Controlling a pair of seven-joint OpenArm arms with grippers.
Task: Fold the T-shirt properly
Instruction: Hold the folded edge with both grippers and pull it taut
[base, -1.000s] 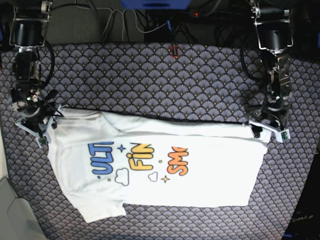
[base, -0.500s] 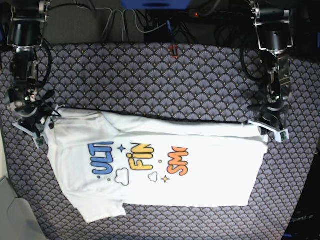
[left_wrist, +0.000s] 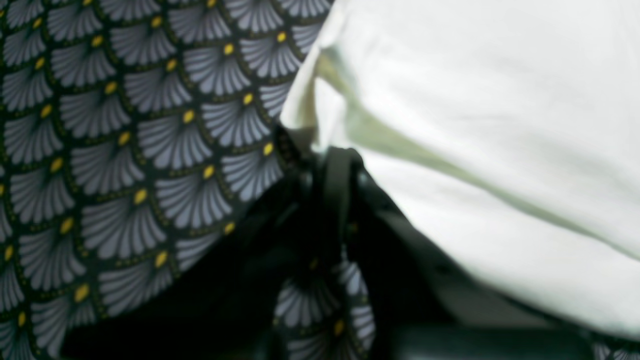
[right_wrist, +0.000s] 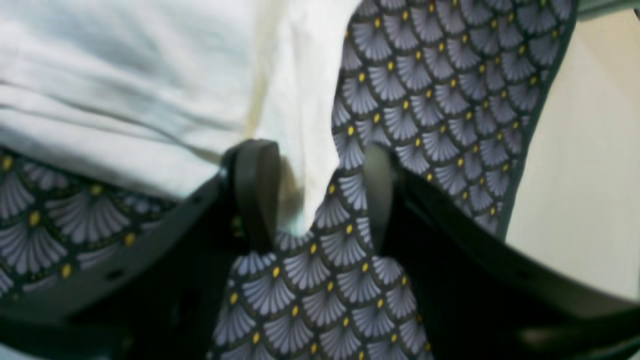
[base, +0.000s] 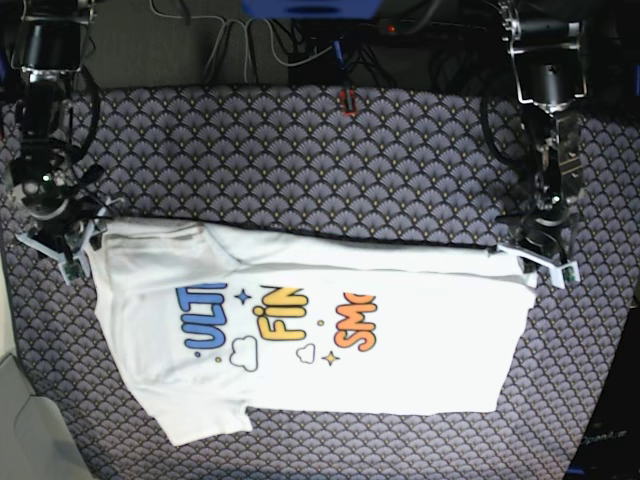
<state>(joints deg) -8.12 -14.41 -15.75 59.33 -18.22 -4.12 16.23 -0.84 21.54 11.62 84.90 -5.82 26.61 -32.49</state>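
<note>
Base view shows the change most clearly: the left gripper (base: 537, 262), whose jaws stood apart a second ago, is now clenched at the far corner of the T-shirt (base: 400, 350), and its wrist camera shows white cloth going in between the shut dark fingers (left_wrist: 332, 190), so I judge that it grasps the hem. This means one corner is secured for the fold. The right gripper (base: 62, 250) has drifted a little outward along the cloth edge since then; its jaws are parted, with the sleeve edge (right_wrist: 295, 150) lying between the pads (right_wrist: 255, 185), but the picture is blurred and I cannot say if the cloth touches both. The shirt lies partly folded, its far side turned over part of the print, on the patterned mat (base: 300, 160), stretched from one gripper to the other and toward the near side. Behind both grippers run loose cables (base: 230, 45); nothing lies on the shirt or in the path of a fold.
</note>
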